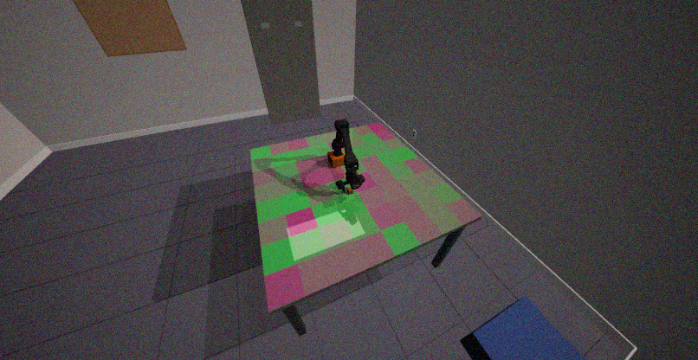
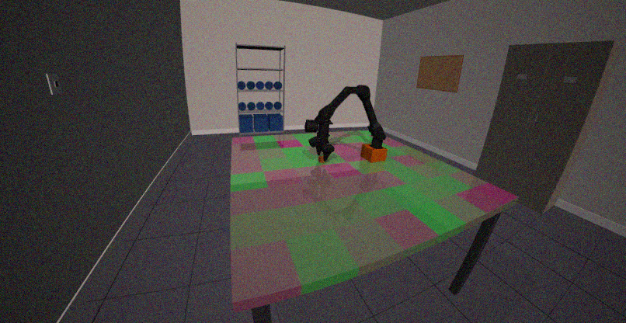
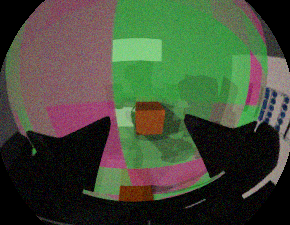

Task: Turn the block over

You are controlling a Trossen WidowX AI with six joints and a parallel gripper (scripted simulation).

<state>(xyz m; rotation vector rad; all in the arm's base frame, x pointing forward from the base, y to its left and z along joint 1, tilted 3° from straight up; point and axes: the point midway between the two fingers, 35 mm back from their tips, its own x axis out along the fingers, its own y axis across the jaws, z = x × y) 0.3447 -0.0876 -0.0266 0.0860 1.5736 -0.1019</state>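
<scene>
Your fingers are wide open and hold nothing. The small orange block sits on the surface, right between them.

A small orange block rested flat on a green patch of the checkered table, directly below the wide-open gripper, centered between its two dark fingers and touching neither; its marked side could not be made out.
</scene>
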